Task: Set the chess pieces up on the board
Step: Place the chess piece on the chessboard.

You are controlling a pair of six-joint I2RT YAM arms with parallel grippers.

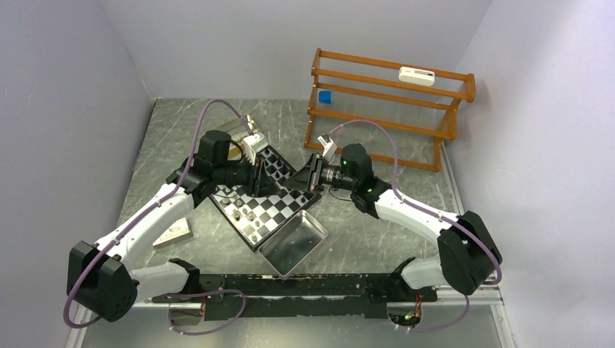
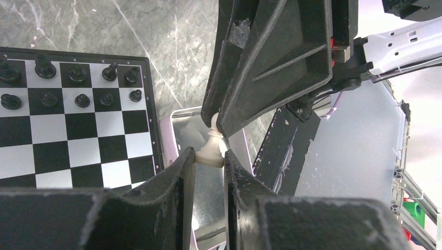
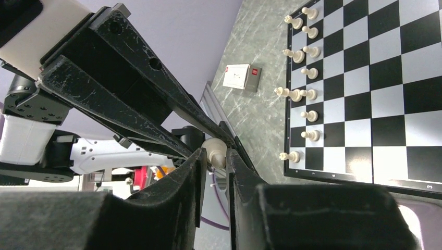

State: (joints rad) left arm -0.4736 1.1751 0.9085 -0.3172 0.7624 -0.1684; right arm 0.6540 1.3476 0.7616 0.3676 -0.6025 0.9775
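The board [image 1: 279, 212] lies tilted between the arms. Black chess pieces [image 2: 78, 73] stand in two rows along one edge. Cream chess pieces [image 3: 305, 73] stand along the opposite edge. Both grippers meet tip to tip above the board. My left gripper [image 2: 209, 156] is shut on the base of a cream chess piece [image 2: 211, 148]. My right gripper [image 3: 215, 156] is closing on the other end of the same piece [image 3: 215, 150]. The piece hangs in the air over the board. In the top view the fingers [image 1: 291, 181] hide it.
A shiny metal tray [image 1: 294, 243] lies next to the board's near corner. A small metallic box [image 1: 174, 233] sits by the left arm. A wooden rack [image 1: 391, 109] with a blue cube [image 1: 324, 96] and a white block [image 1: 416, 75] stands at the back right.
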